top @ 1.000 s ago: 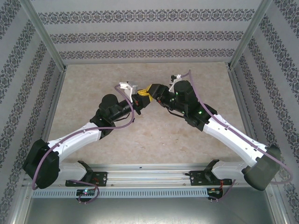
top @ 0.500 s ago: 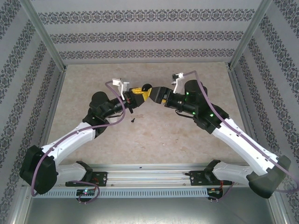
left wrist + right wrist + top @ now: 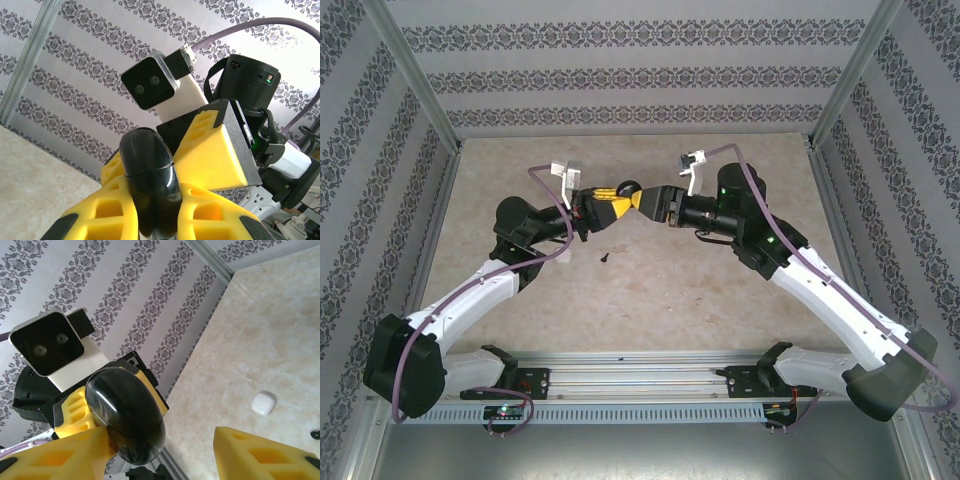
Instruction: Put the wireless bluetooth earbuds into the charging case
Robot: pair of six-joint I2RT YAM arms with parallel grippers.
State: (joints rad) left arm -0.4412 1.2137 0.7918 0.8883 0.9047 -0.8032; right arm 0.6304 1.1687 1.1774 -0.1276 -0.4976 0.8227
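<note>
The left hand point(image 3: 610, 200) pinched a glossy black egg-shaped pod point(image 3: 627, 188), seemingly offering it to the spread right hand point(image 3: 648, 200) at three o'clock; the white rounded-square charging case point(image 3: 263, 403) lay on the marbled worktop point(image 3: 720, 290).

Left arm has swung out to its own left, so its elbow and wrist camera sit farther left than 1 s ago. Left claw point(image 3: 610, 201) pulled left with it. Right arm rose a little, its elbow farther right. Black rounded object point(image 3: 629, 188) now shows between left claw and right claw point(image 3: 652, 200). Small dark item point(image 3: 605, 257) on the desk point(image 3: 650, 300), already visible before, is still there.
</note>
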